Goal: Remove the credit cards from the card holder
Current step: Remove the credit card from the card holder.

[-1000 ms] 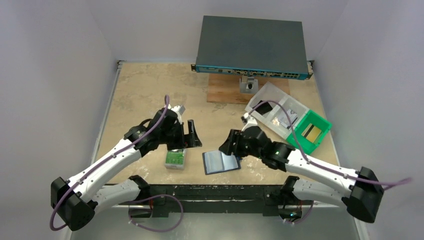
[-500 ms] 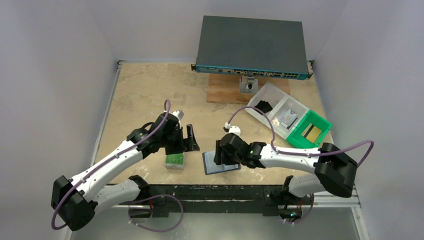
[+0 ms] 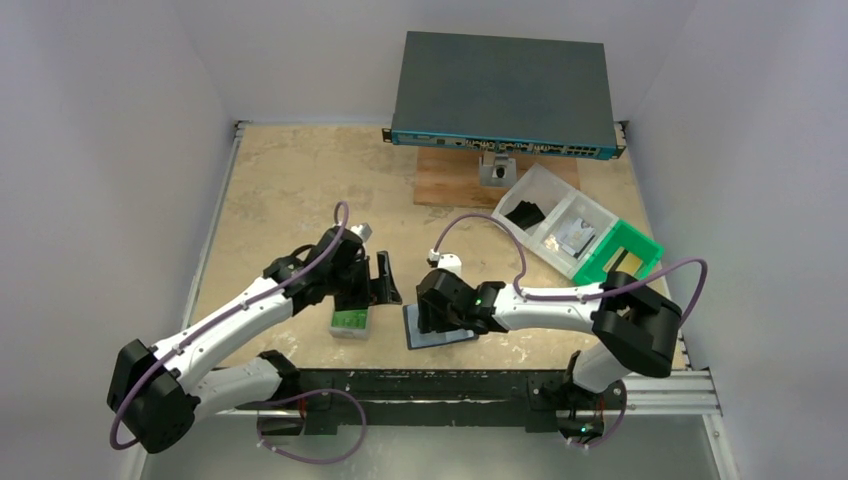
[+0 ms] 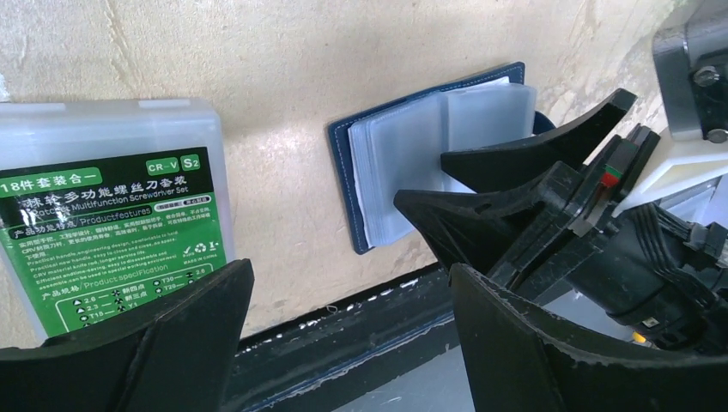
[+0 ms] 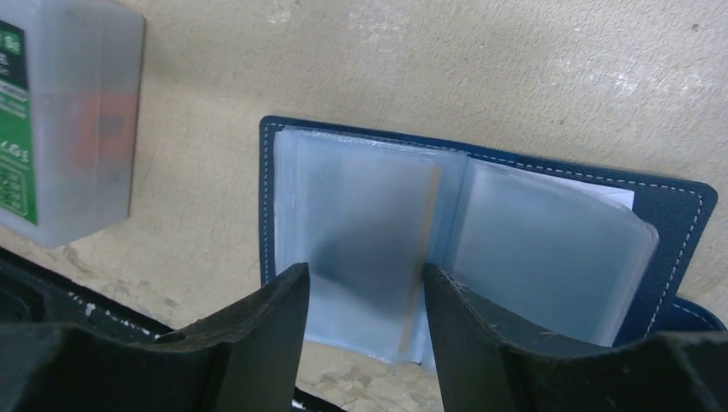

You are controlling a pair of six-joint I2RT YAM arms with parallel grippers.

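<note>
Top view: spotting card holder (image 3: 440, 328) splayed open at the middle of the desk's (image 3: 290, 180) near edge, under right hand (image 3: 432, 312); left hand (image 3: 385, 280) just beside, above green-labelled clear case (image 3: 350, 320)

Left wrist: showing left hand (image 4: 343, 343) wide apart, clamped on nothing; right hand (image 4: 425, 182) down at the holder's sleeves

Right wrist: showing right hand (image 5: 365, 296) part-way apart, gripping nothing, straddling a tan edge, likely credit cards (image 5: 433, 215), inside a cloudy sleeve

Expect light, stiff, slick cards in floppy plastic; pin the holder, pinch an exposed card edge
</note>
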